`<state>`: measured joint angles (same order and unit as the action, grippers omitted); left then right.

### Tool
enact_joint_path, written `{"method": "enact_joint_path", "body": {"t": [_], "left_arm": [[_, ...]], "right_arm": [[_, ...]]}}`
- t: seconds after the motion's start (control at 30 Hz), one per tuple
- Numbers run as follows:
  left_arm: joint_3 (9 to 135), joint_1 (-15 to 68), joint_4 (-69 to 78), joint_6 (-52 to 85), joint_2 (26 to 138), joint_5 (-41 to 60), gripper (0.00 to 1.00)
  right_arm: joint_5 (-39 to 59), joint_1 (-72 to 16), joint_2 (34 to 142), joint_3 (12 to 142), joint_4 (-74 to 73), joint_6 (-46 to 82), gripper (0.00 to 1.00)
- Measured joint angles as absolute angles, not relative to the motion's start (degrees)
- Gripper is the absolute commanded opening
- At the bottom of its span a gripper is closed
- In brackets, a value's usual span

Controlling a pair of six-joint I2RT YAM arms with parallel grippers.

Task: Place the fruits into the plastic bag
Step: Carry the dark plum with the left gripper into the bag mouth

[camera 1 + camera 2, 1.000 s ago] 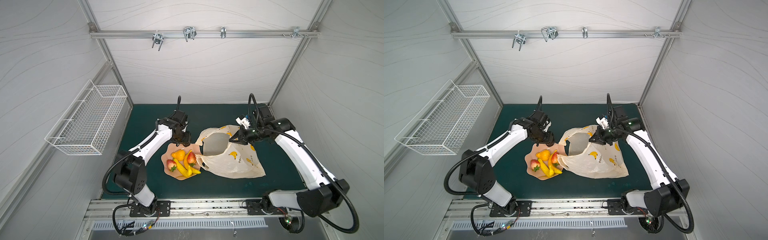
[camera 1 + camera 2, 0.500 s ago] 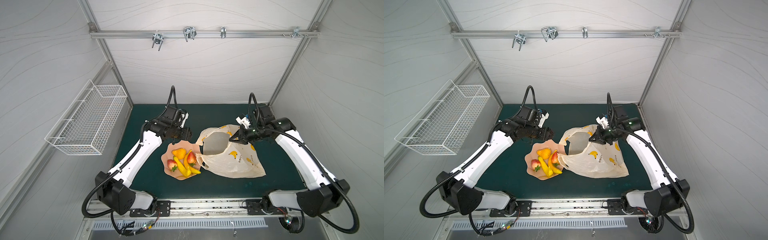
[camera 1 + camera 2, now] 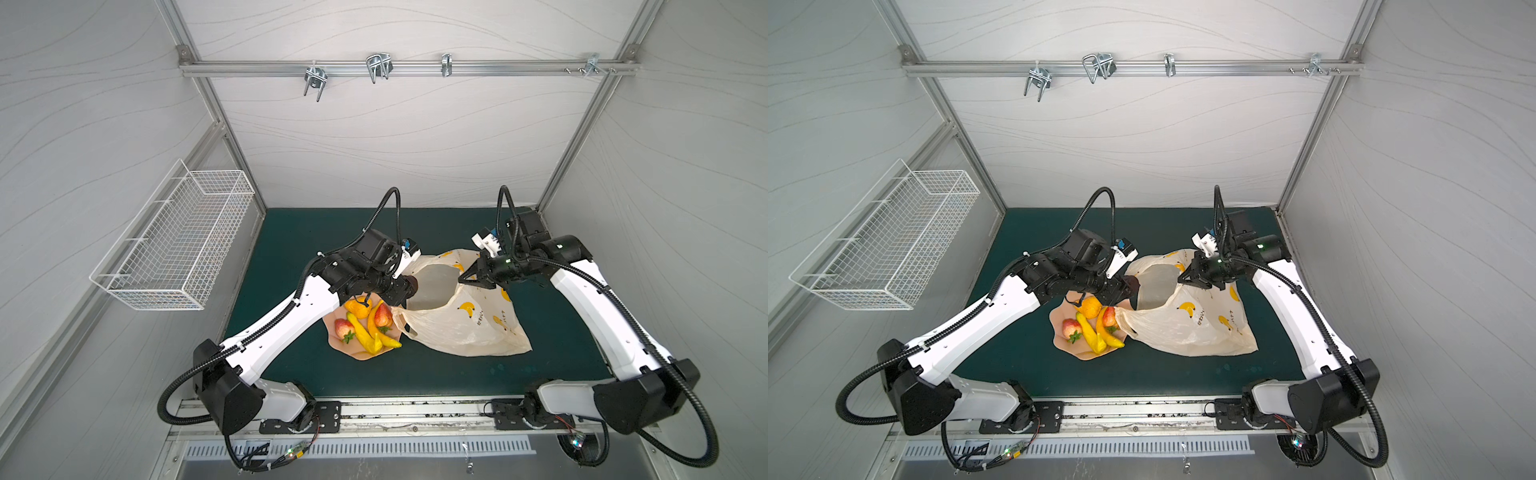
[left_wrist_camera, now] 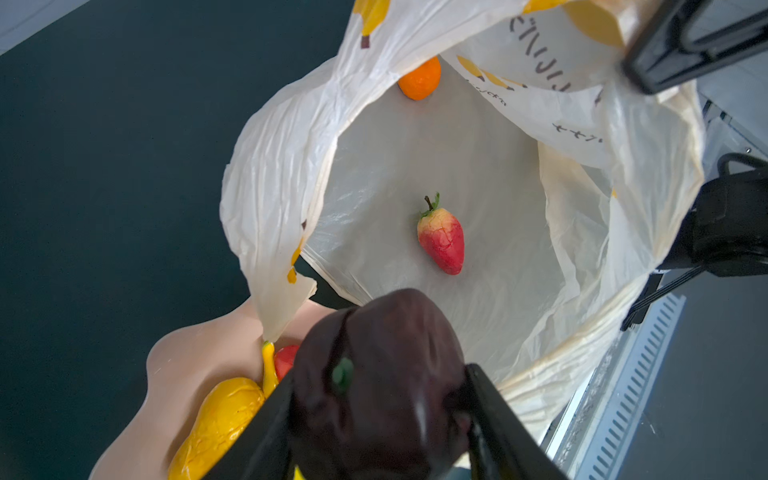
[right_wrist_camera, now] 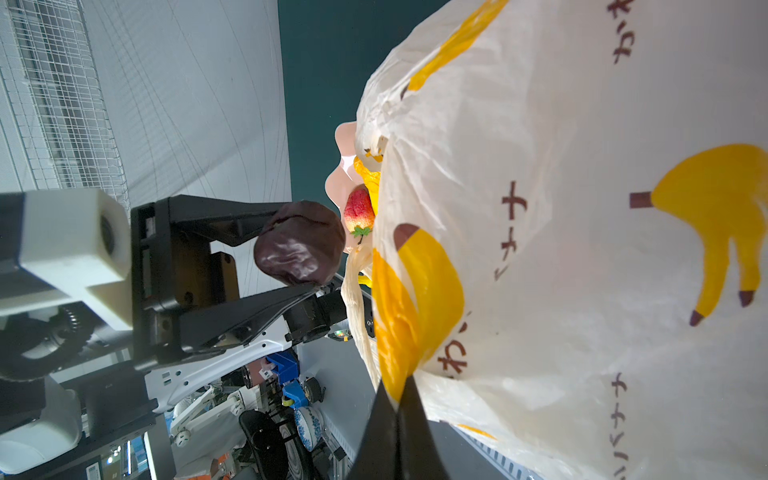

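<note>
My left gripper (image 3: 409,286) (image 3: 1131,286) is shut on a dark brown fruit (image 4: 395,332) (image 5: 299,241), held at the near-left rim of the plastic bag's mouth. The cream, banana-printed plastic bag (image 3: 461,328) (image 3: 1187,328) lies on the green mat. My right gripper (image 3: 460,279) (image 5: 399,386) is shut on the bag's right rim and lifts it open. Inside the bag lie a strawberry (image 4: 442,241) and an orange fruit (image 4: 419,79). On the pink plate (image 3: 353,352) (image 3: 1084,354) rest an orange fruit (image 3: 358,308), two strawberries (image 3: 383,316) and yellow bananas (image 3: 365,337).
A white wire basket (image 3: 174,245) hangs on the left wall. A rail with metal hooks (image 3: 378,68) runs along the back wall. The plate touches the bag's left handle. The mat's front edge meets the arms' base rail (image 3: 415,409).
My left arm has swung right from above the plate's far side to the bag's mouth, carrying the dark brown fruit. The right arm and the bag have stayed put.
</note>
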<state>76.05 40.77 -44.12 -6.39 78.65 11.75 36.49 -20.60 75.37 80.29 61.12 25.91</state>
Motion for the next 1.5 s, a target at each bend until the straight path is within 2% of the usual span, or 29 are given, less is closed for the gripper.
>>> {"method": "enact_joint_path", "body": {"t": [0.47,1.07,1.5], "left_arm": [[75.8,48.2,-41.9,-9.3,86.6,11.3,0.34],[72.7,50.0,-39.9,-8.0,93.4,13.1,0.33],[83.0,50.0,-38.2,-1.0,105.9,16.4,0.37]], "right_arm": [[36.6,-20.6,75.2,79.6,61.1,26.0,0.00],[38.1,-20.6,74.5,78.4,59.9,28.1,0.00],[41.0,-20.8,73.2,75.0,55.1,32.7,0.00]]}}
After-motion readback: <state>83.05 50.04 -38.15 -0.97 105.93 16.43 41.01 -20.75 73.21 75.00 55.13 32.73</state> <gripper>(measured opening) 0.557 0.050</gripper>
